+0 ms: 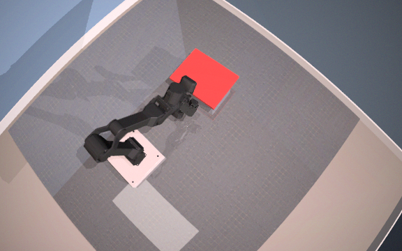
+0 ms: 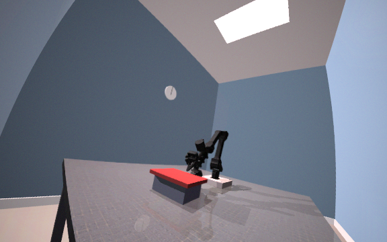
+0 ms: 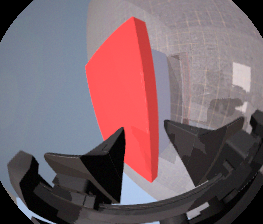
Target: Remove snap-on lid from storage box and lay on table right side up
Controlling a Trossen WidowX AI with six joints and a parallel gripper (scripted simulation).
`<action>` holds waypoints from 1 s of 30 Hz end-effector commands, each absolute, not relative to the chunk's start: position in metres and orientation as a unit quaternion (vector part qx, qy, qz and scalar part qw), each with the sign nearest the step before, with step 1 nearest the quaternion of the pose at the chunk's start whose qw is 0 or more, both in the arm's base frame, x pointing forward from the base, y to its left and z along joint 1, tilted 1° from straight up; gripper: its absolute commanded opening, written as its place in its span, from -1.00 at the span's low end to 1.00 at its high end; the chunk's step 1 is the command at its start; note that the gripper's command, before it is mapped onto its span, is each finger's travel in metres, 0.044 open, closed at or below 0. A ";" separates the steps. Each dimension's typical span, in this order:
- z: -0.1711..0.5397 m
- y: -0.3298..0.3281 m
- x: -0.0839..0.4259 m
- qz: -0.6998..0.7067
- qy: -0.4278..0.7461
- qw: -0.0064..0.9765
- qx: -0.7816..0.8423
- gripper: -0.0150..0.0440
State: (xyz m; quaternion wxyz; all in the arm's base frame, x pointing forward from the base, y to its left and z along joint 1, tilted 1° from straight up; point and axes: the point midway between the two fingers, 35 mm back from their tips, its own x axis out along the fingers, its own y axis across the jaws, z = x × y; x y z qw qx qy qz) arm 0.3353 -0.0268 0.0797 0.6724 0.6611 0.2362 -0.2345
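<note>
The red lid [image 1: 211, 74] [image 2: 177, 175] [image 3: 119, 80] sits flat on top of the blue-grey storage box [image 2: 168, 190] [image 3: 162, 85], overhanging its walls. The box stands on the table [image 1: 257, 139] [image 2: 113, 208]. My gripper [image 3: 144, 127] is open and empty, at the lid's side nearest the arm's base. In the wrist view the two fingertips show on either side of the lid's near part, which lies beyond them; no contact is visible. In the exterior view the lower end of the gripper is partly hidden behind the lid and box.
The arm's pale base plate [image 1: 149, 162] [image 2: 225, 182] stands on the table behind the box in the exterior view. A pale rectangle [image 1: 155, 216], seemingly a reflection of the ceiling light, shows on the table beside the base. The arm reaches from the base towards the box.
</note>
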 end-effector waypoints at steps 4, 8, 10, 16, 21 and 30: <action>0.074 -0.027 0.340 -0.237 0.234 0.670 0.663 0.13; 0.074 -0.027 0.340 -0.237 0.234 0.670 0.663 -0.03; 0.074 -0.027 0.340 -0.237 0.234 0.670 0.663 -0.07; 0.074 -0.027 0.340 -0.237 0.234 0.670 0.663 -0.28; 0.074 -0.027 0.340 -0.237 0.234 0.670 0.663 -0.49; 0.076 -0.027 0.339 -0.236 0.237 0.671 0.662 -0.49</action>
